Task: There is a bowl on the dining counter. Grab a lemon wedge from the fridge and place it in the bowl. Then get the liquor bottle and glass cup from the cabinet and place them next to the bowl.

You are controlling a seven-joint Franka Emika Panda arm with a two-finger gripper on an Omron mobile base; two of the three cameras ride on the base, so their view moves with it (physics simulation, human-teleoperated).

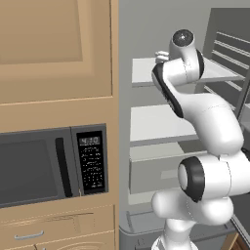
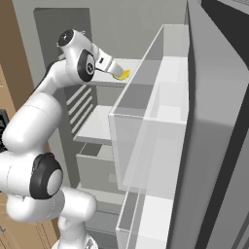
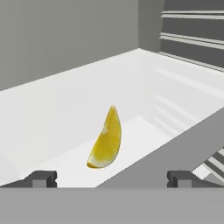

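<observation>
- My gripper (image 3: 112, 178) hangs released, jaws spread wide with nothing between them, right in front of the lemon wedge (image 3: 106, 140).
- The wedge stands on its edge on a white shelf (image 3: 52, 118) in the open fridge (image 2: 160, 97); I judge a slanted closure could tip or squirt it away.
- Beyond it, overreaching could shove it toward the shelf's back wall.
</observation>
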